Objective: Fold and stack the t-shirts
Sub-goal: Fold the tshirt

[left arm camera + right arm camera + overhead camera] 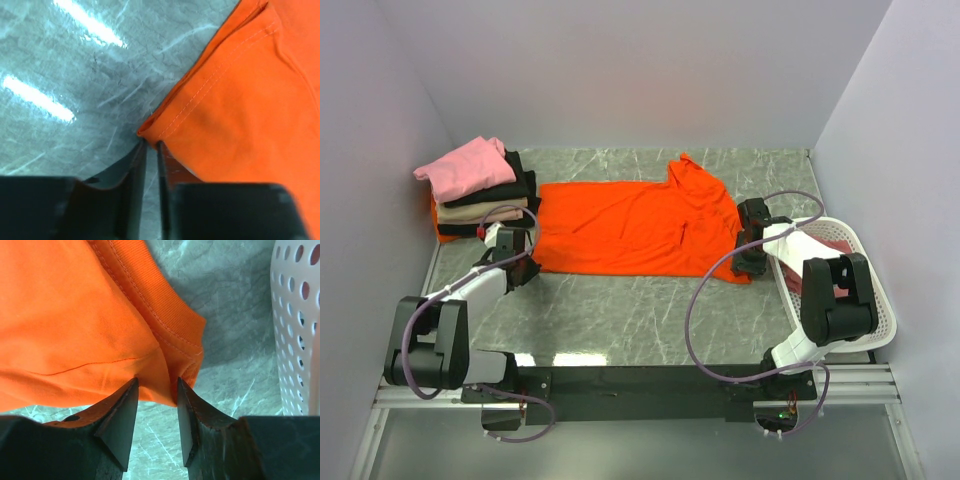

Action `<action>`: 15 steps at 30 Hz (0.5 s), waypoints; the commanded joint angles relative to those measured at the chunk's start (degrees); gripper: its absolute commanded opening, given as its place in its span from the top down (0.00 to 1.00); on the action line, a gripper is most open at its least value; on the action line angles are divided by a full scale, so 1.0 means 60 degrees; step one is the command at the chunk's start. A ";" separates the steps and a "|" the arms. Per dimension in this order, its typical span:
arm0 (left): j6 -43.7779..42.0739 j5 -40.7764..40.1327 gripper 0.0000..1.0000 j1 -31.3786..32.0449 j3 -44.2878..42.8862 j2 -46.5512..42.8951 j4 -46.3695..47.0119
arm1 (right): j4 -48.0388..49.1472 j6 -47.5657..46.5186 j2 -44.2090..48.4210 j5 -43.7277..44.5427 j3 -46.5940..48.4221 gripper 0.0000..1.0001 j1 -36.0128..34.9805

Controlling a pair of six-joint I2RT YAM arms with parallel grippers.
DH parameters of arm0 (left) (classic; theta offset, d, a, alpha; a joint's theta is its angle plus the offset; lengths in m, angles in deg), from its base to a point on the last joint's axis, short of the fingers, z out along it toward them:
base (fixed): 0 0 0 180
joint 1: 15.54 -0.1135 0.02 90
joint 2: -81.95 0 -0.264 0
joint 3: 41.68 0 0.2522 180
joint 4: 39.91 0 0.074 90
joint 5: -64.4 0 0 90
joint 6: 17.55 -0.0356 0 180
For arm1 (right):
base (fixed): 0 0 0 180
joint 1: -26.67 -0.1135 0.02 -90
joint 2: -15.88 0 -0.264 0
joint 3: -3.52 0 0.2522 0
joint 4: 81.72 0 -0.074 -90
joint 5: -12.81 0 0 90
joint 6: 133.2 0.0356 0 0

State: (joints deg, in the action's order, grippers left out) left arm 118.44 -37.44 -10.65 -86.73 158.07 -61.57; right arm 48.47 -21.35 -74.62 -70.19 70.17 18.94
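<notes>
Across the middle of the grey marbled table (620, 320), the orange t-shirt (630, 225) lies spread flat. Its length runs left to right, and one sleeve (692, 170) points toward the far wall.

Left gripper (150, 145): positioned at the near-left hem corner (145, 131) of the orange t-shirt. Its fingers (137, 170) are drawn almost together, leaving only a thin slit through which grey table surface shows. The hem corner sits just ahead of the tips. Whether any cloth is pinched cannot be determined.

Right gripper (156, 385): positioned at the right end of the orange t-shirt, beside the ribbed edge (170, 315). Its fingers (122, 412) are still open, with a fold of the orange cloth just ahead of the tips.

At the far-left corner, a stack (485, 205) of folded t-shirts stands just beside the left end of the orange t-shirt. A pink t-shirt (468, 168) lies on top, with black and beige layers beneath it.

At the right edge, a white perforated basket (882, 305) holds rose-red cloth (835, 248). The right arm partly covers the basket in the top view.
</notes>
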 commanded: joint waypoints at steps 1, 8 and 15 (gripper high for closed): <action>-0.0225 -0.0283 0.81 -0.0111 -0.0439 0.0204 0.0013 | 0.0267 0.0109 0.0010 -0.0054 -0.0142 0.57 0.0072; -0.0371 -0.0166 0.99 -0.0433 -0.0688 0.0410 -0.0030 | 0.0237 0.0167 -0.0049 0.0077 -0.0171 0.64 0.0072; -0.0327 -0.0254 1.00 -0.0770 -0.0645 0.0087 -0.0045 | -0.0098 0.0240 0.0068 0.0487 -0.0069 1.00 0.0072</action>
State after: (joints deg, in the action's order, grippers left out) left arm 117.11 -37.48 -14.43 -89.07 160.32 -61.72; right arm 48.86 -20.50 -74.64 -70.08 69.36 18.94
